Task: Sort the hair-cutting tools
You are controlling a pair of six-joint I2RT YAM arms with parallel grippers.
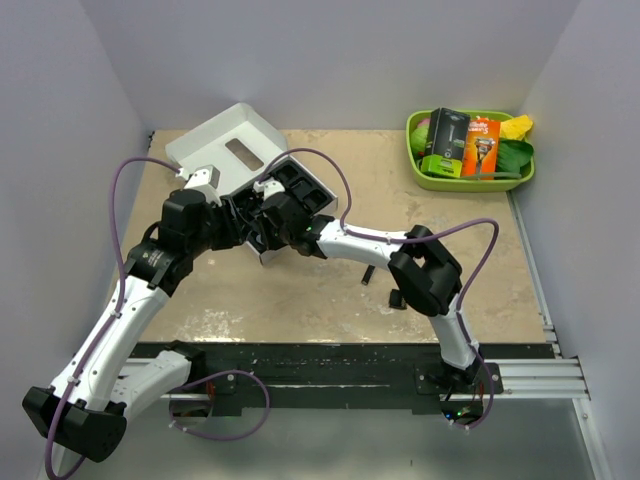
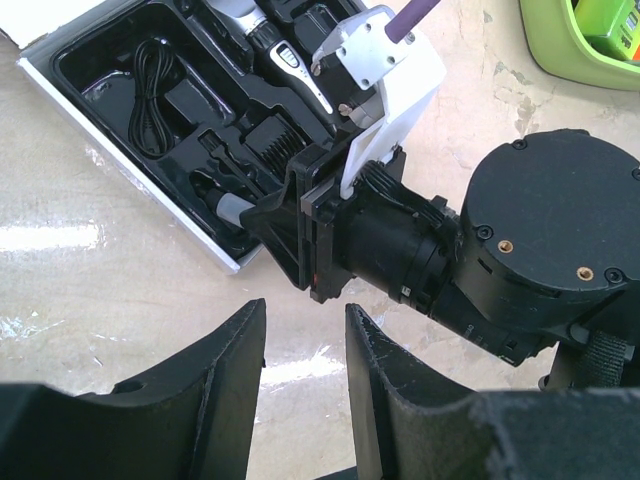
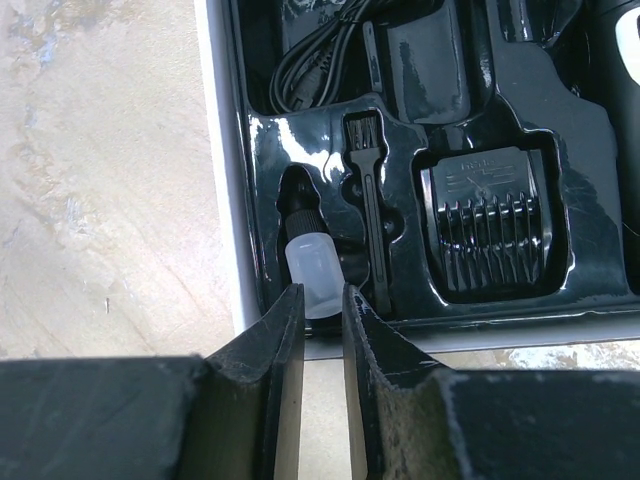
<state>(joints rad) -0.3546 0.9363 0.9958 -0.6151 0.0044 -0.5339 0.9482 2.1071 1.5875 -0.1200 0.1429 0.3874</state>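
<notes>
Right wrist: right gripper (image 3: 323, 300) narrow, pinching the clear body of the small bottle (image 3: 312, 268). The bottle sits in the near-left pocket of the black insert (image 3: 400, 300), tight against the white box rim (image 3: 222, 150) (bare counter (image 3: 100, 200) left of it). Beyond: brush (image 3: 365, 170), ribbed comb attachment (image 3: 487, 225), coiled cord (image 3: 310, 70). Left wrist: left gripper (image 2: 305, 325) slightly apart, empty, over counter. The clipper (image 2: 290, 65) lies at the insert's far side.

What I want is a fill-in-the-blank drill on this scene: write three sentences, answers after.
1. The box holding the coiled cord has a ___ rim.
2. The small brush lies between the black-capped bottle and the ___.
3. The left end effector holds ___.
Answers: white; comb; nothing.
</notes>
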